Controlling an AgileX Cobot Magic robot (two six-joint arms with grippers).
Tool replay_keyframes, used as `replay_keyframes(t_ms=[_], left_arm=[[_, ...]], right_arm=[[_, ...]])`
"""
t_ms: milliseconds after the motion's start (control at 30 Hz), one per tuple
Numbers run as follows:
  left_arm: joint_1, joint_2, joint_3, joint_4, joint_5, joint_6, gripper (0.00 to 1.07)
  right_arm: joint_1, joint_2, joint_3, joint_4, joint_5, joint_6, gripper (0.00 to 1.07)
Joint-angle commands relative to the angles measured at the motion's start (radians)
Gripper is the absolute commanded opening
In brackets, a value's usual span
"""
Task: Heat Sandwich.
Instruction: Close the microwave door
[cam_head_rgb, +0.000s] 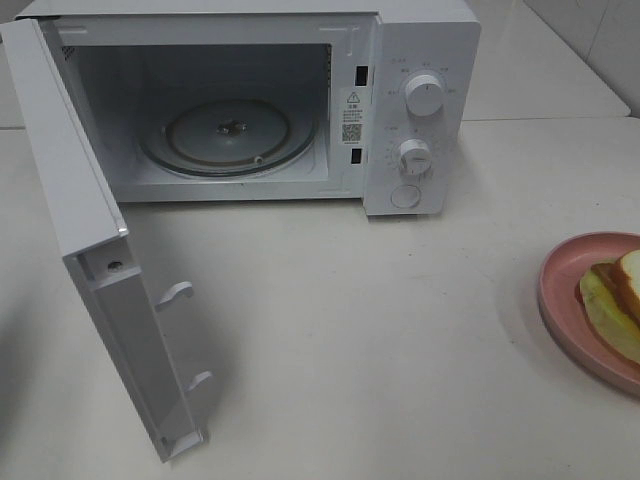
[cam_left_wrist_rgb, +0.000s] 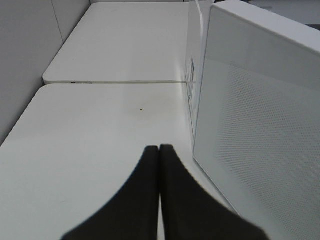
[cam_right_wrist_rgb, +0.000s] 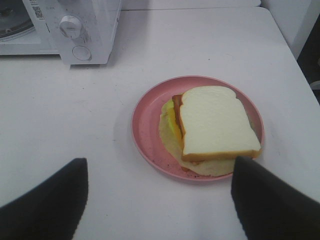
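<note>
The sandwich (cam_right_wrist_rgb: 215, 122), white bread with orange-brown crust and yellow filling, lies on a round pink plate (cam_right_wrist_rgb: 147, 120) on the white table. In the high view the plate (cam_head_rgb: 565, 275) and sandwich (cam_head_rgb: 615, 300) sit cut off at the right edge. The white microwave (cam_head_rgb: 420, 110) stands at the back with its door (cam_head_rgb: 95, 260) swung wide open and its glass turntable (cam_head_rgb: 230, 135) bare. My right gripper (cam_right_wrist_rgb: 160, 192) is open, hovering just short of the plate. My left gripper (cam_left_wrist_rgb: 159, 165) is shut and empty, beside the outer face of the open door (cam_left_wrist_rgb: 260, 130). Neither arm shows in the high view.
The microwave's two dials (cam_head_rgb: 424, 95) and round button (cam_head_rgb: 405, 196) face front. A second white table (cam_left_wrist_rgb: 125, 40) abuts behind. The open door juts out over the table's left front.
</note>
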Motion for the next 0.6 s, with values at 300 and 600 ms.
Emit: replay_keyframes(t_ms=[300,600], left_arm=[[-0.020,0.239,0.001,0.120,-0.347,-0.038,0.00],[-0.128,0.371,-0.003,0.180,-0.443,-0.041,0.00]], right_arm=[[-0.004,-0.027,0.000,0.002,-0.008,-0.001,0.76],[-0.004,-0.027,0.000,0.002,-0.008,-0.001,0.76]])
